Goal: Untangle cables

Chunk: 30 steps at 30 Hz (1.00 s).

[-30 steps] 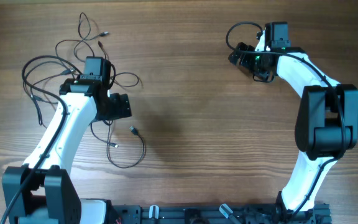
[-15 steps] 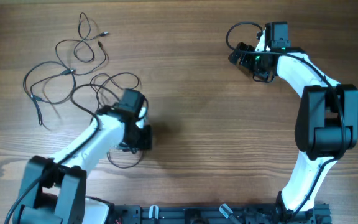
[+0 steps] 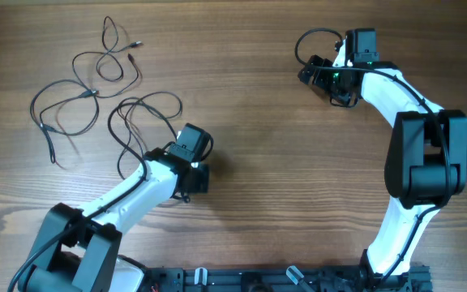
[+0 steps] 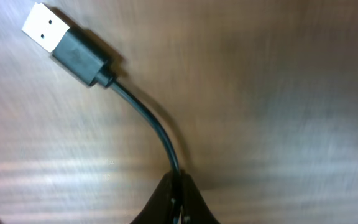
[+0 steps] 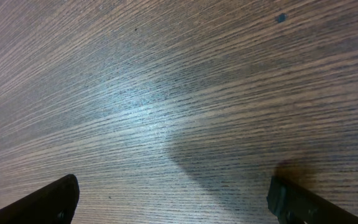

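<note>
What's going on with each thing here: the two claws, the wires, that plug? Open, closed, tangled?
Left gripper: shut, pinching one cable.
Right gripper: open, holding nothing, over bare table.
Cables: overlapping loops in a loose bunch on the table, not yet separated.
Plug: unplugged, at the free end of the pinched cable.

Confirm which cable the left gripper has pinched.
The cable ending in the silvery flat plug; the left gripper is shut on it behind that plug. The other cables lie loose, ungripped.
</note>
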Each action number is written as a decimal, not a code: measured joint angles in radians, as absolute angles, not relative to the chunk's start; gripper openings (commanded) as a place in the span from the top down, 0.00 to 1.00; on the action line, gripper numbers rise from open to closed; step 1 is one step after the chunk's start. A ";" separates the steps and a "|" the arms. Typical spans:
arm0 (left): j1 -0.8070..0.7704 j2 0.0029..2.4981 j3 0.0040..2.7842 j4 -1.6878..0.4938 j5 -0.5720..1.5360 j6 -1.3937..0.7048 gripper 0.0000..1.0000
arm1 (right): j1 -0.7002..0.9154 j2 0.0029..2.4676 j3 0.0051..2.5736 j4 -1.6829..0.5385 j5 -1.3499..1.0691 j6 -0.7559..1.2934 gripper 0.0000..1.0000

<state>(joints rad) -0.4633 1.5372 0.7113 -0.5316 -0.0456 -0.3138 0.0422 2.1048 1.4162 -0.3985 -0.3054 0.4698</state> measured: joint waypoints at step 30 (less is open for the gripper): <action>-0.030 1.373 0.729 -0.060 -0.273 -0.218 0.64 | 0.042 2.105 1.414 -0.387 -0.305 0.470 0.00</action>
